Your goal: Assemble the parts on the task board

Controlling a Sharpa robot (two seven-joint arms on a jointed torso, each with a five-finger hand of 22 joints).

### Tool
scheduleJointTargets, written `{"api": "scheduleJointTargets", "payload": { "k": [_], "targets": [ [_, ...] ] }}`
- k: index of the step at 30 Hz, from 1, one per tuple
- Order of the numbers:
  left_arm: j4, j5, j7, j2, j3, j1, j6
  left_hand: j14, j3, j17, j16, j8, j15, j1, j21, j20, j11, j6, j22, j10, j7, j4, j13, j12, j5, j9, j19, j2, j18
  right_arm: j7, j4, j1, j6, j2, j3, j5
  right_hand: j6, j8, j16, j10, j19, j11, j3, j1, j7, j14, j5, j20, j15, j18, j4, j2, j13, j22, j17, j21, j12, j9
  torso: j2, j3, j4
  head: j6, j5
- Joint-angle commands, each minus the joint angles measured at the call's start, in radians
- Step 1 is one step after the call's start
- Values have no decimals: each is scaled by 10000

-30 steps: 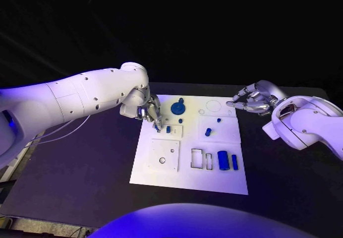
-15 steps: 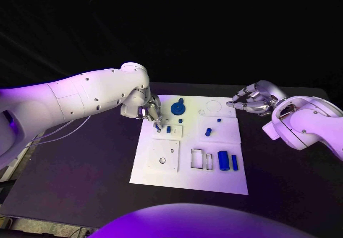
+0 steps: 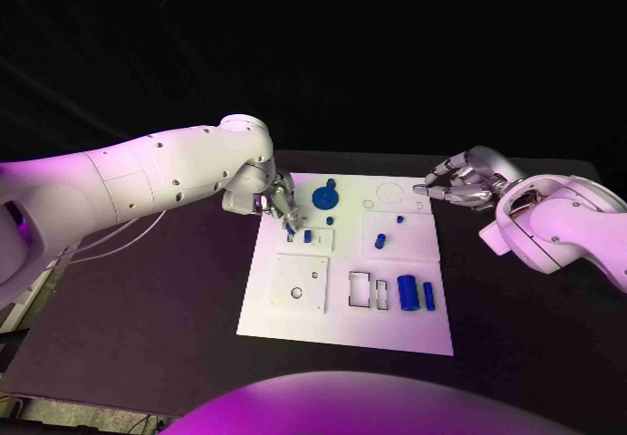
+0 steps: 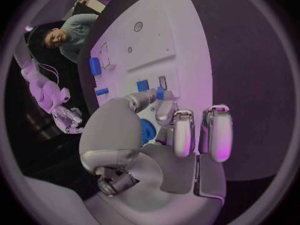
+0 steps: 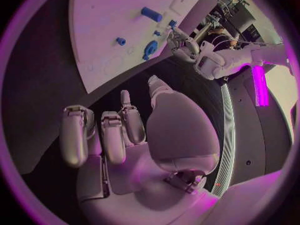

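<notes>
The white task board [image 3: 392, 335] lies mid-table. My left hand [image 3: 275, 201] hovers over its far left corner, thumb and a finger pinching a small blue part [image 4: 160, 92] just above the board. Beside it a short blue peg [image 3: 308, 236] stands in a small oblong plate. A blue gear [image 3: 325, 198] sits next to the hand, a blue peg [image 3: 381, 241] stands mid-board, and a blue cylinder [image 3: 409, 293] with a blue bar [image 3: 429, 296] lies near the right edge. My right hand [image 3: 458, 188] hangs off the board's far right corner, fingers apart and holding nothing.
A square plate with a round hole [image 3: 299, 284] and two rectangular slots [image 3: 367, 291] take up the board's near half. An empty round recess [image 3: 390, 193] lies near the right hand. Black table [image 3: 144, 299] surrounds the board.
My left hand's fingertips have drifted slightly toward the far edge of the board. The right hand and the parts on the board have stayed put.
</notes>
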Motion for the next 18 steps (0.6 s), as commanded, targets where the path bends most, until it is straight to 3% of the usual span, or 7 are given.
{"api": "scheduleJointTargets", "payload": {
  "k": [1,10,18],
  "targets": [
    [8,-217,8,28,-41,-51,-240,1023,1431,2635,36,5,69,33,44,64,-4,41,2462,83,-17,-1470,5,45,38,-14,768,94,-12,10,8,-6,146,14,-2,-99,-57,51,40,-40,166,-22,-60,75,-23,1042,66,-61,-57,201,17,-22,682,1717,2635,-13,-20,10,-5,1,1,2,11],
    [179,-214,37,-97,-45,-58,-186,1023,1417,2635,36,1,68,36,36,64,-3,51,2460,99,-16,-1482,22,60,66,-14,764,103,-10,4,4,-6,162,14,-2,-99,-57,51,40,-40,166,-22,-60,75,-23,1042,66,-61,-57,201,17,-22,682,1717,2635,-13,-20,10,3,2,-4,2,12],
    [828,107,65,-644,4,-58,-492,1023,1411,2635,36,1,69,45,42,65,-6,66,2462,111,-18,-1502,33,69,97,-14,767,100,-12,3,-1,-6,162,9,-2,-99,-60,54,40,-36,166,-23,-63,108,-23,1042,68,-62,-58,201,18,-19,686,1718,2635,-17,-15,12,-5,2,9,2,-4]
  ]
}}
